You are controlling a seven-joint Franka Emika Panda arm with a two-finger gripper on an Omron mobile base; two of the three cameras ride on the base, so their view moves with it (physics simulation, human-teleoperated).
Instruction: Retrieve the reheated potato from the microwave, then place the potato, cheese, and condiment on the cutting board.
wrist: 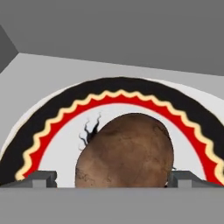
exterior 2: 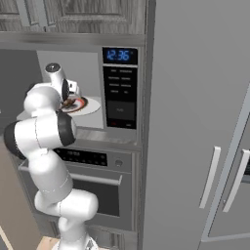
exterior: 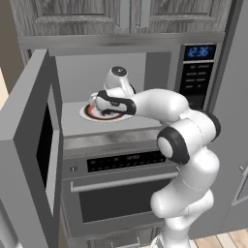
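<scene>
A: How does the potato [wrist: 124, 151] look?

B: Brown, mottled, roundish, with a rough skin. In the hand view it sits low and close, on a plate [wrist: 65, 148] that is white in the middle with a red ring, a yellow zigzag line and a black outer band. There is a thin black squiggle on the white, just left of the potato.

A: And where is all that?

B: Inside the microwave [exterior: 116, 82], on its grey floor. The door [exterior: 31, 140] is swung wide to the left, with its dark window facing inward. The keypad [exterior 2: 120, 93] with the blue clock is on the right side.

A: The gripper?

B: The gripper [wrist: 111, 177] is released, its two dark fingertips [wrist: 41, 178] spread wide, one on each side of the potato (I cannot tell whether they touch it). From the left base view the hand reaches into the cavity over the plate.

A: Anything around or in the way?

B: The arm's own forearm and hand cover much of the plate in both base views. Below the microwave is an oven [exterior: 118, 189] with a bar handle. Grey cabinets [exterior: 121, 14] are above, and a tall grey panel [exterior 2: 195, 122] with handles stands to the right.
</scene>
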